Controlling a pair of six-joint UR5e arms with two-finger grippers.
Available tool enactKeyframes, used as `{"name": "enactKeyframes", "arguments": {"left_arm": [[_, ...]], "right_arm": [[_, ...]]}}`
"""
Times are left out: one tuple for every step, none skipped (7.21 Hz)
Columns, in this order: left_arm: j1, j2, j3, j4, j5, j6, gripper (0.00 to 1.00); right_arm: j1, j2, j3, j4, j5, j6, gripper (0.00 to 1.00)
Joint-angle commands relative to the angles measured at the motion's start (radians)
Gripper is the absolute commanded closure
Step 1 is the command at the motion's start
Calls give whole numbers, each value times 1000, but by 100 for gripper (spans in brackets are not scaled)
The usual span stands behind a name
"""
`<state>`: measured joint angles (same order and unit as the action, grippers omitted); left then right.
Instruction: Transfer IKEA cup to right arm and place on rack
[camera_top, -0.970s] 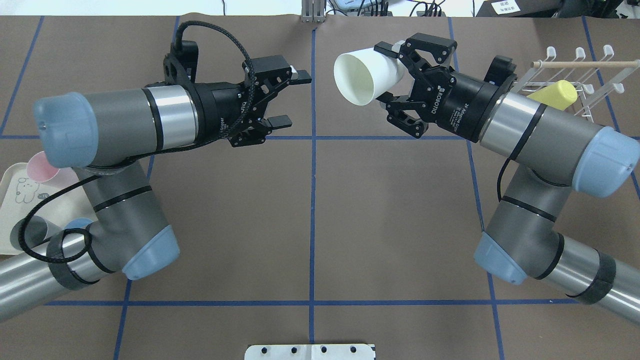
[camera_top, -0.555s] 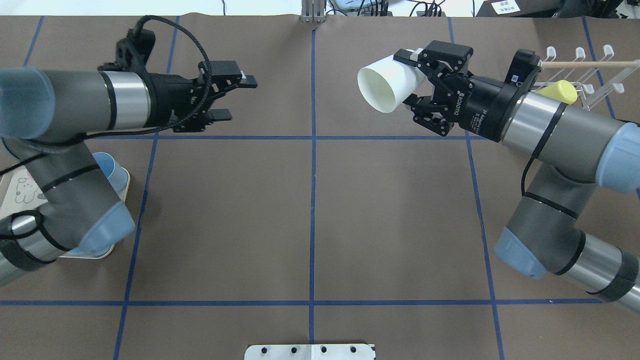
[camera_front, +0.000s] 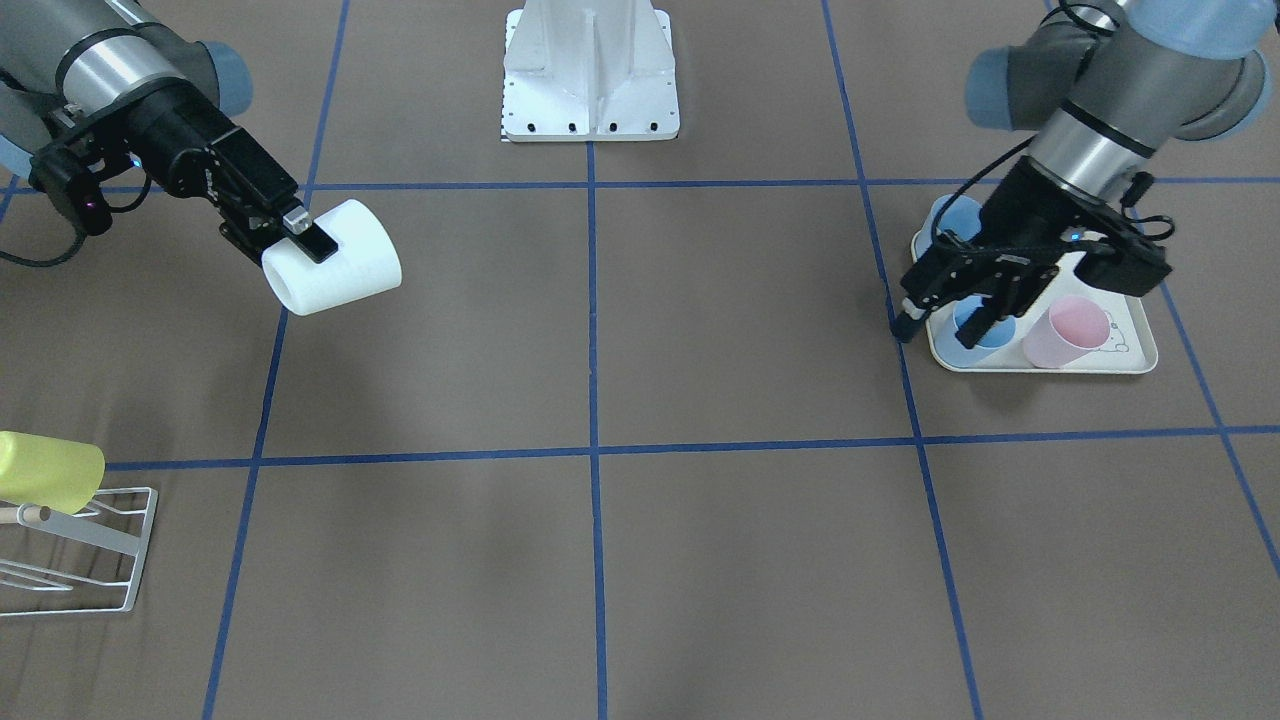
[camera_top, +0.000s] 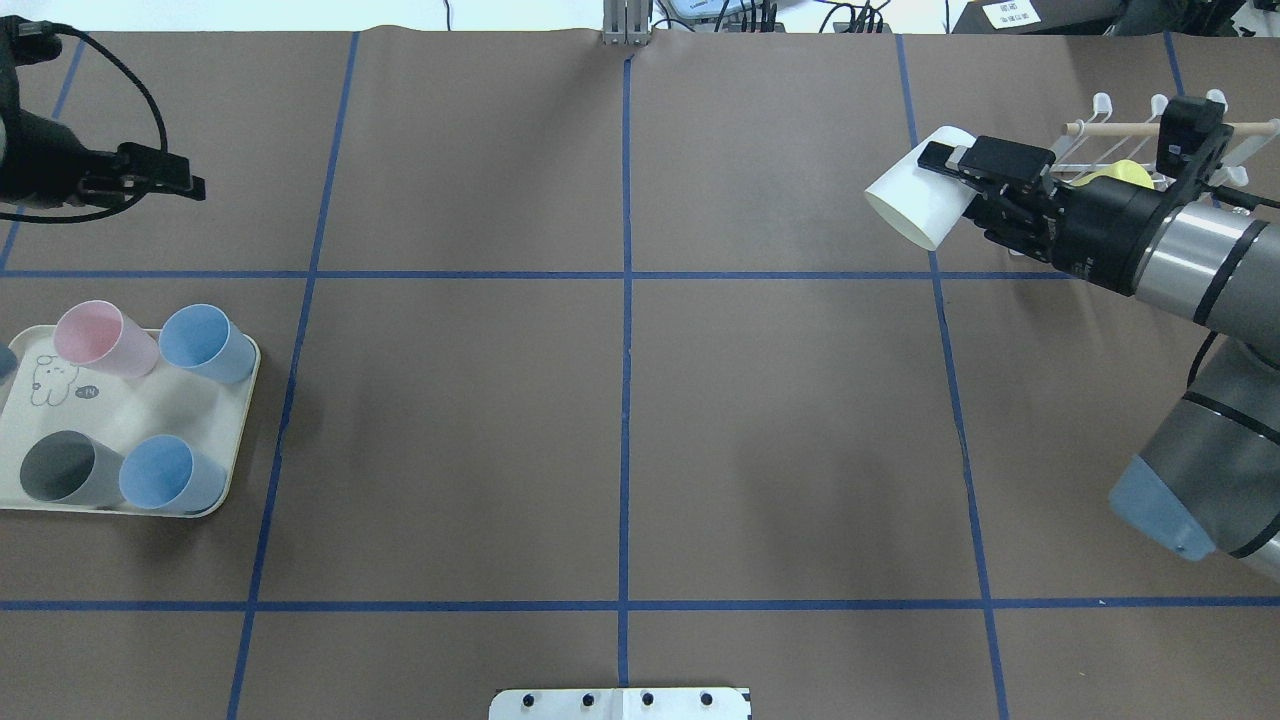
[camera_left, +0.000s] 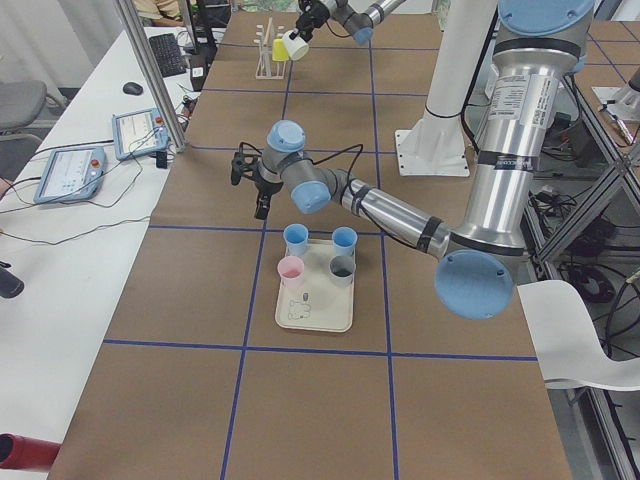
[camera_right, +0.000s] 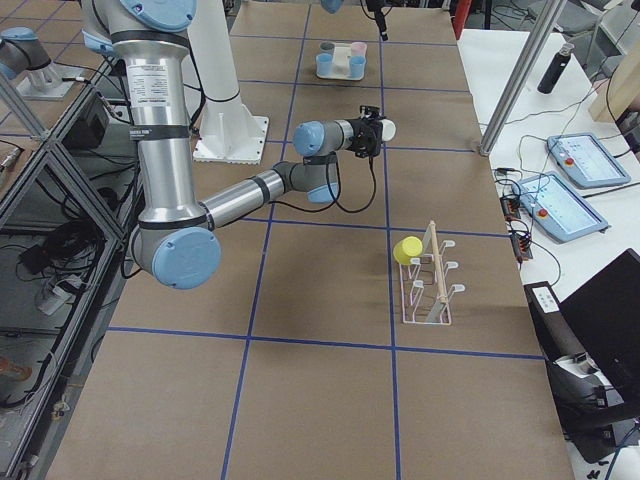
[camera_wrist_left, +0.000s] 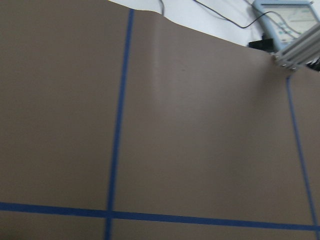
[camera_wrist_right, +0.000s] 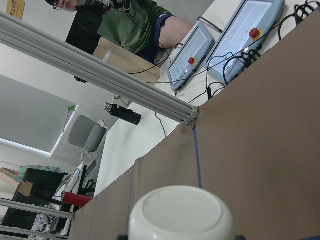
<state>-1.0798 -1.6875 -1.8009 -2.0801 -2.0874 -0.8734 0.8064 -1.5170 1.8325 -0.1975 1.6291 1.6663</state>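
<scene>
Overhead, at 3 o'clock from the IKEA cup (camera_top: 908, 208) — clamped sideways in the right tool (camera_top: 938, 188), mouth toward 8 o'clock — stands the rack (camera_top: 1110, 127), nearest that arm.

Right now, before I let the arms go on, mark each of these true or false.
1. The right gripper holds the white cup. True.
2. The yellow cup stands on the tray. False: it sits on the rack.
3. The left gripper is shut on a blue cup. False: it is open and holds nothing.
4. The pink cup stands on the tray. True.
5. The white cup is on the rack. False: it is in the air beside the rack, not yet placed.
</scene>
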Motion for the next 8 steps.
{"name": "enactKeyframes", "arguments": {"left_arm": [[-14, 77, 69, 32, -6, 169, 1], [-14, 87, 96, 32, -10, 171, 1], [-14, 119, 100, 32, -37, 183, 2], [-12, 152, 100, 32, -63, 183, 2], [-8, 164, 103, 34, -75, 183, 4], [-3, 163, 127, 34, -80, 182, 7], [-3, 152, 156, 34, -103, 180, 13], [7, 134, 184, 34, -114, 179, 21]], "right_arm": [[46, -48, -7, -13, 2, -144, 95], [60, -60, -16, -14, 0, -196, 95], [65, -60, -25, -20, 0, -209, 95], [72, -60, -27, -23, 0, -211, 95], [85, -60, -25, -40, 0, -229, 95], [89, -58, -27, -45, -2, -264, 95], [94, -58, -27, -51, -2, -267, 95], [100, -61, -28, -51, -2, -269, 95]]}}
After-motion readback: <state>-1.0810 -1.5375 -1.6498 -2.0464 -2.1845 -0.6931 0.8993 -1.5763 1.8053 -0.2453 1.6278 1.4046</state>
